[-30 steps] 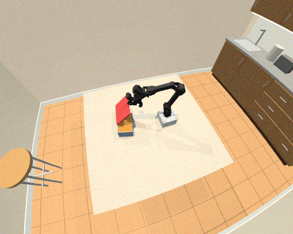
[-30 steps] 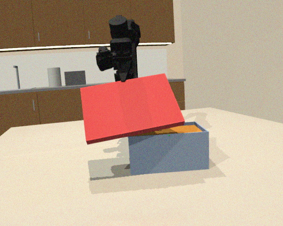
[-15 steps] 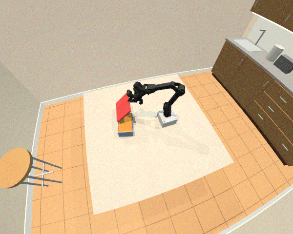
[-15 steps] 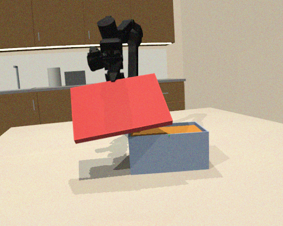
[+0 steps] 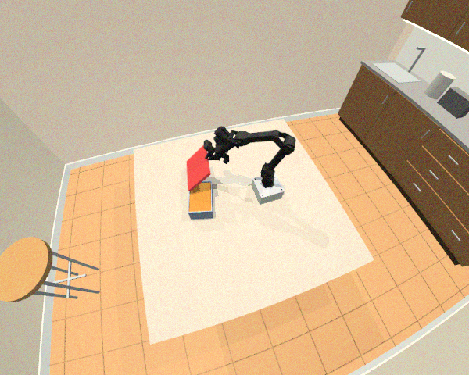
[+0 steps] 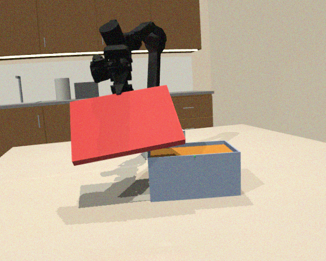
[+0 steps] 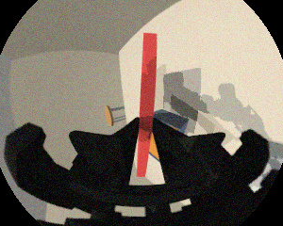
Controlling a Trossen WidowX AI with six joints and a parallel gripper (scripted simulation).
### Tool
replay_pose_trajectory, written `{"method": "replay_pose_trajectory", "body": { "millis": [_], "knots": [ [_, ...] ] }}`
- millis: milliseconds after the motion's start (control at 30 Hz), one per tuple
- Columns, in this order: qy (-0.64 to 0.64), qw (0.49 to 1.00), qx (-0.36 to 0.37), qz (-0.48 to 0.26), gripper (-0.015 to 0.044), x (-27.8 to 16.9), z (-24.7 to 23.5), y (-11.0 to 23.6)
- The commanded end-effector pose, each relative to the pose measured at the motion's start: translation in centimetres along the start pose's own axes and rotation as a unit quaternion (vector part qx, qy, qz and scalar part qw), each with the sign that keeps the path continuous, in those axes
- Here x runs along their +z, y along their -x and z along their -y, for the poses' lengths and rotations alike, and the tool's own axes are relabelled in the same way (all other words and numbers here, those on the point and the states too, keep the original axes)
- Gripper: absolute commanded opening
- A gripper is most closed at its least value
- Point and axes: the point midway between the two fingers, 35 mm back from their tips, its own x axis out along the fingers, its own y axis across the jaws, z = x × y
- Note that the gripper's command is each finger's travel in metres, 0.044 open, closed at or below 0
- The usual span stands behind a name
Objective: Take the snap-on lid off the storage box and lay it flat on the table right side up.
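The red lid point(image 5: 197, 168) point(image 6: 124, 123) point(image 7: 149, 80) is in the air, steeply tilted, with its flat face toward the exterior camera. My gripper point(image 6: 120, 92) point(image 7: 145, 120) is shut on the lid's upper edge. The blue-grey storage box point(image 5: 201, 215) point(image 6: 194, 176) stands upright on the pale table, its top open and orange showing inside. In the exterior view the lid is left of the box, with its lower right corner overlapping the box's left end in view. I cannot tell whether they touch. The lid hides part of the box's rim.
The pale table top point(image 5: 234, 282) point(image 6: 129, 236) bears the box and the arm's white base point(image 5: 269, 194), which stands to the right of the box in the top view. A round stool point(image 5: 21, 268) and a kitchen counter point(image 5: 408, 161) are beyond the table.
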Motion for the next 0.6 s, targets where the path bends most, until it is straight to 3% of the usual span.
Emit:
{"method": "replay_pose_trajectory", "body": {
  "millis": [0, 567],
  "knots": [
    [0.003, 1.0, 0.002, -0.002, 0.0, 0.9, -0.1, 0.0],
    [0.004, 1.0, 0.002, -0.001, 0.0, 4.2, 0.1, 0.3]
  ]
}}
